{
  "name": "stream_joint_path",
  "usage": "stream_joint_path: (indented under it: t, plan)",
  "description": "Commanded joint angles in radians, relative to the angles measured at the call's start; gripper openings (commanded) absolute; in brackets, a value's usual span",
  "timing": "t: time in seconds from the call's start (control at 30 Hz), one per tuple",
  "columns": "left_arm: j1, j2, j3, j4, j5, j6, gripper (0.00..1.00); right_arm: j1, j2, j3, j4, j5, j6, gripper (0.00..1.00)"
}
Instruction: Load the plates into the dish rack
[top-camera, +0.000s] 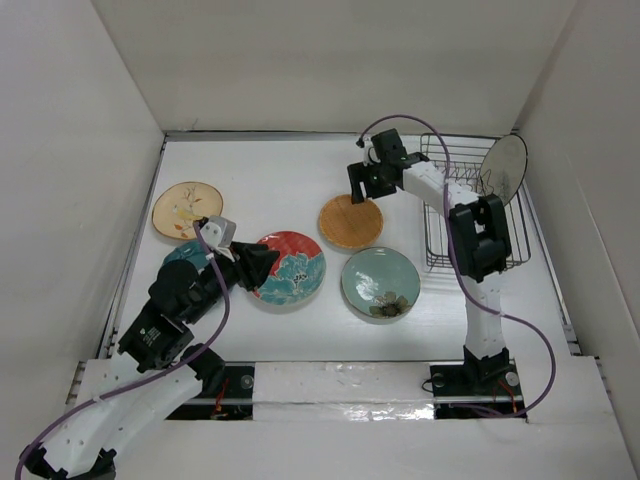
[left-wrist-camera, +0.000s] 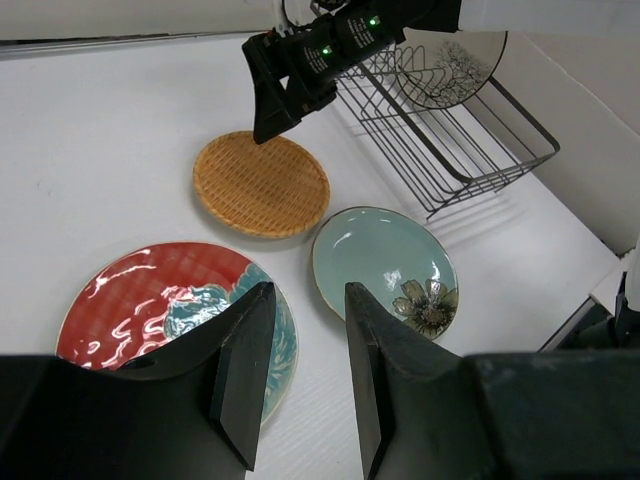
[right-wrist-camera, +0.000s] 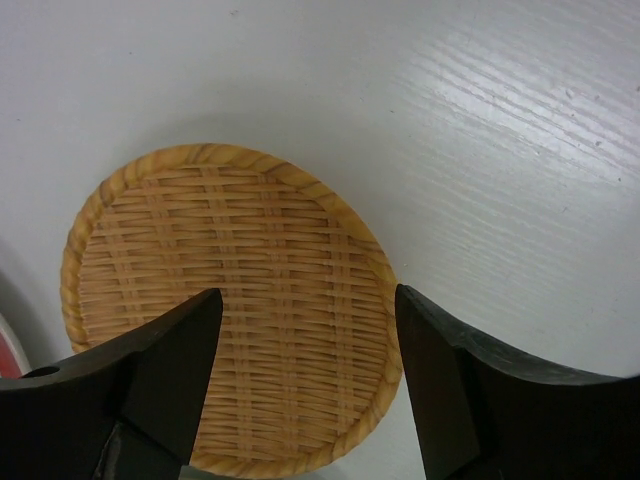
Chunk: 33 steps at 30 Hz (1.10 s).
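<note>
My left gripper is open and empty, high over the left part of the red plate with teal flowers; in the left wrist view its jaws stand apart between the red plate and the pale green plate. My right gripper is open and empty above the far edge of the orange woven plate; its jaws straddle that plate's right rim. The white plate with dark rim stands in the black wire dish rack. The tan floral plate lies far left. The teal blue plate is mostly hidden under my left arm.
White walls enclose the table on the left, back and right. The pale green plate lies close to the right arm's upright link. The rack sits against the right wall.
</note>
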Motion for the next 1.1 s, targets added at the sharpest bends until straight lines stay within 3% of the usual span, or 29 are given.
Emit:
stream_joint_path:
  t: [0.0,0.43,0.63,0.77,0.8,1.07]
  plan:
    - [-0.004,0.010,0.022,0.039,0.004,0.005,0.32,-0.036,0.012,0.055,-0.017,-0.036,-0.014,0.75]
    - [-0.004,0.019,0.023,0.043,0.004,0.004,0.33,-0.077,0.164,0.083,-0.115,-0.288,-0.106,0.67]
    - [-0.004,0.021,0.023,0.045,0.003,0.002,0.33,-0.097,0.181,0.080,-0.075,-0.383,-0.074,0.38]
    - [-0.004,0.023,0.025,0.045,0.002,0.002,0.33,-0.118,0.178,0.080,-0.038,-0.409,-0.046,0.04]
    - [-0.004,0.023,0.023,0.045,-0.001,0.002,0.33,-0.119,0.164,0.074,-0.011,-0.412,-0.038,0.00]
    - [-0.004,0.027,0.023,0.045,-0.002,0.004,0.33,-0.149,-0.050,-0.024,0.221,-0.380,0.112,0.00]
